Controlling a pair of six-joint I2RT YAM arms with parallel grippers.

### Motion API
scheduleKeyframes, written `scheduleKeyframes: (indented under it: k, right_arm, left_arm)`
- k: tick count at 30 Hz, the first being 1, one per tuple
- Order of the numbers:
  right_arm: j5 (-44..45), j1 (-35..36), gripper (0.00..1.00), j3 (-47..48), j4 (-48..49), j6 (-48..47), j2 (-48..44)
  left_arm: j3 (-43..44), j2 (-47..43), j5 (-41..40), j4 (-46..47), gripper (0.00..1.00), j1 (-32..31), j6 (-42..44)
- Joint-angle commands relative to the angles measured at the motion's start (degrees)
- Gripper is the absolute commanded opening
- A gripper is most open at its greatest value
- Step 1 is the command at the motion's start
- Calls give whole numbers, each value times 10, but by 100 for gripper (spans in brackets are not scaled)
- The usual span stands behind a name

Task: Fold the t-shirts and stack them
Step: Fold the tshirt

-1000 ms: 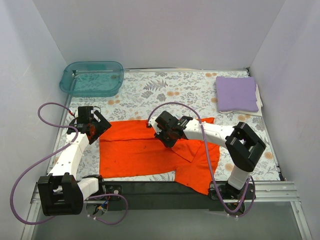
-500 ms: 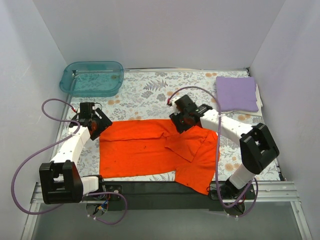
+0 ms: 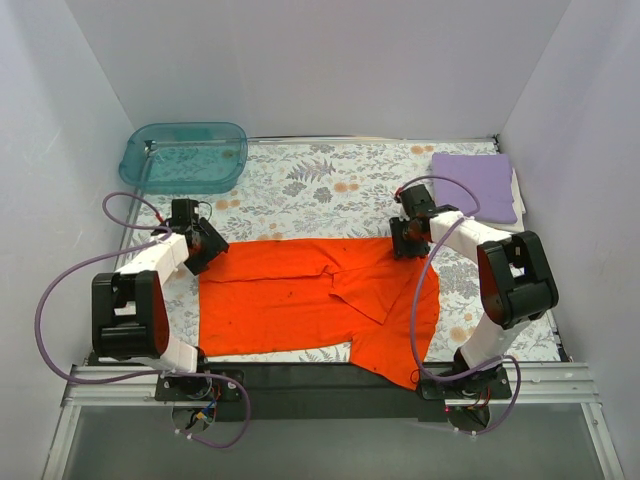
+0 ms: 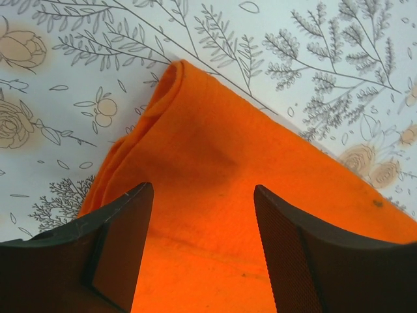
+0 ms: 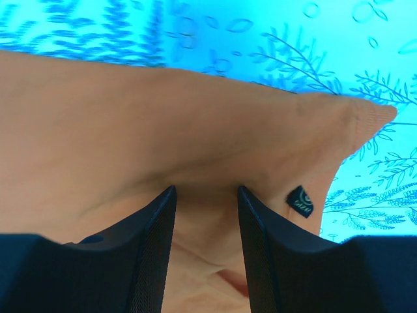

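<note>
The orange-red t-shirt [image 3: 290,305] lay spread flat at the table's [image 3: 300,190] 6 o'clock. At the shirt's 10 o'clock corner, the left gripper [image 3: 205,247] held its fingers wide apart over the cloth. At its 2 o'clock corner, the right gripper [image 3: 408,240] had its fingers parted more narrowly, with cloth showing between them. The folded lavender t-shirt [image 3: 473,187] sat at 1 o'clock and the teal tub [image 3: 185,157] at 11 o'clock.

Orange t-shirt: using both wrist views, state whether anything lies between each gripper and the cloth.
Nothing visible does. The left gripper, open, sits directly over the far-left corner of the orange t-shirt. The right gripper is right at its far-right corner, with only cloth showing in its gap.
</note>
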Motion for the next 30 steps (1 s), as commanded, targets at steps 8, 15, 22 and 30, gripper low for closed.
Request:
scheduleKeyframes:
  k: [8, 15, 22, 30]
  right_arm:
    - [34, -64, 42, 16, 19, 25, 48]
    - [24, -79, 42, 79, 1, 15, 57]
    - [2, -75, 43, 77, -4, 25, 8]
    - [5, -107, 39, 70, -4, 46, 8]
  left_arm:
    - [13, 22, -67, 20, 57, 2, -7]
    - [32, 18, -66, 9, 62, 2, 5]
    - [47, -58, -59, -5, 66, -13, 15]
    - [36, -51, -45, -2, 64, -68, -7]
